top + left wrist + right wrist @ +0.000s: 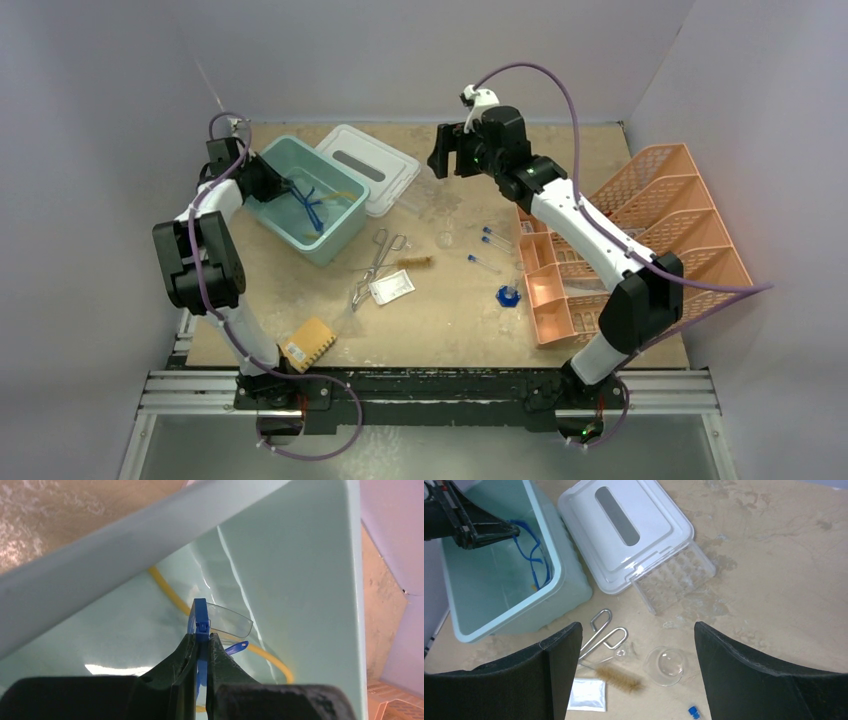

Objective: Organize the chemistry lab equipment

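Left gripper (201,647) clamps the blue-rimmed safety glasses (226,620) inside the teal bin (300,580), where a frame stuck between the fingers could lift out on release; right gripper (636,627) hangs open.

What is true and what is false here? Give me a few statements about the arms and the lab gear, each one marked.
1. The left gripper is shut on the safety glasses inside the pale green bin. True.
2. The right gripper holds a test tube. False: it is open and empty, above the table.
3. The white lid covers the bin. False: it lies on the table beside the bin.
4. The bristle brush lies on the table next to the metal tongs. True.
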